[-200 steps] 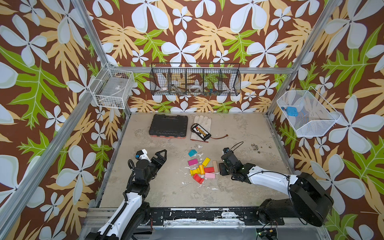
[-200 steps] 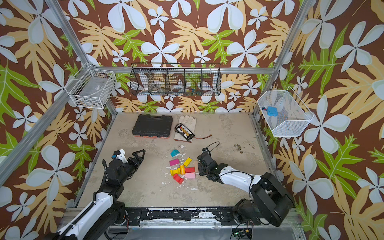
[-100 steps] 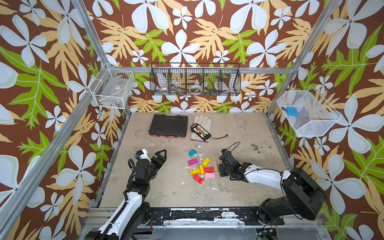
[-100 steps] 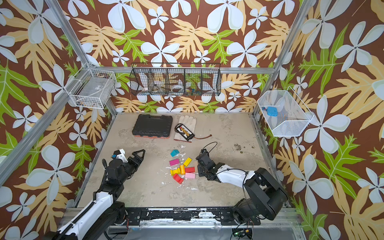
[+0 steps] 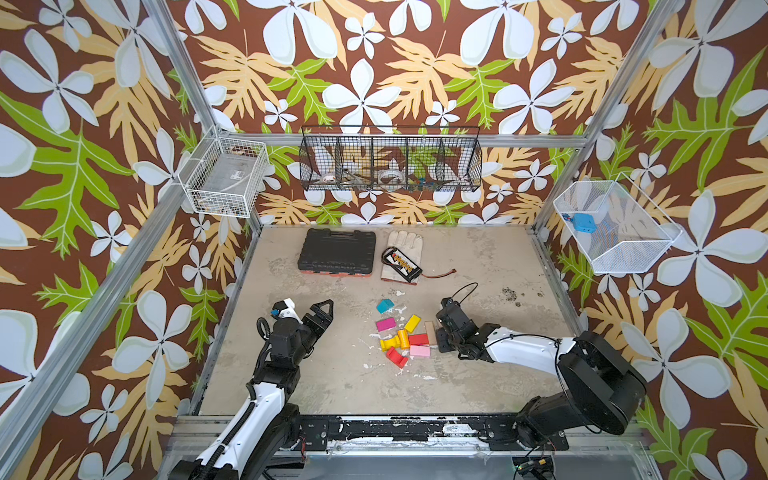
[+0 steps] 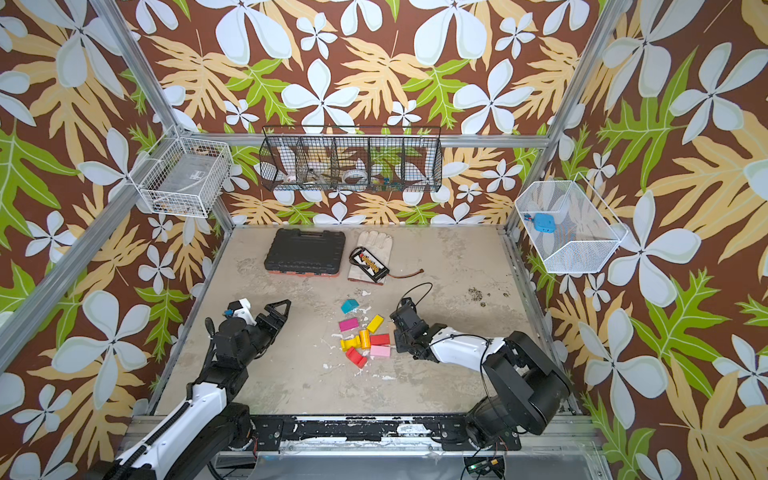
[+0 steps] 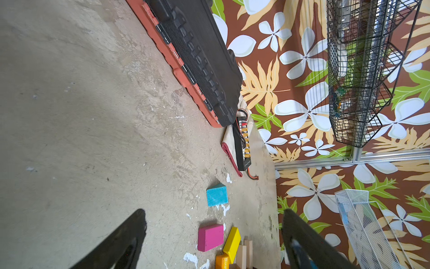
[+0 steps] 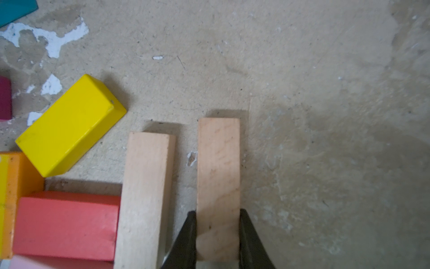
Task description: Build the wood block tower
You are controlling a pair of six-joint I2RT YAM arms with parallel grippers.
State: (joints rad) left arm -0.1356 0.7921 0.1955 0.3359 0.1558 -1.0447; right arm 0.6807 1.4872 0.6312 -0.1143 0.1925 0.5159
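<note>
Right wrist view: right pincer [image 8: 217, 210] is clenched on the tan bar [image 8: 218, 163], with one fingertip [image 8: 189, 233] against each long side near its end.
Tan bar: lies flat on the bench [image 8: 325, 116].
Second tan bar [image 8: 146, 186]: lies parallel, just beside the gripped bar with a narrow gap between, and abuts the red block [image 8: 65, 223].
Yellow block [image 8: 69, 125]: lies diagonally, near the second tan bar's far end.
Left wrist view: left pincer [image 7: 213, 213] is released, jaws spread wide with nothing between them.
Wood blocks [image 5: 401, 336]: in both top views, a loose cluster at mid bench, between the two arms.
Teal block [image 5: 385, 306]: lies rearmost, apart from the rest.
Magenta block [image 5: 386, 323]: lies left of the yellow block.
Pink block [image 5: 419, 351]: lies just in front of the red block.
Left arm: sits well apart, left of the cluster.
Rear of bench: holds the tool case [image 5: 336, 251] and the battery pack [image 5: 401, 264].
</note>
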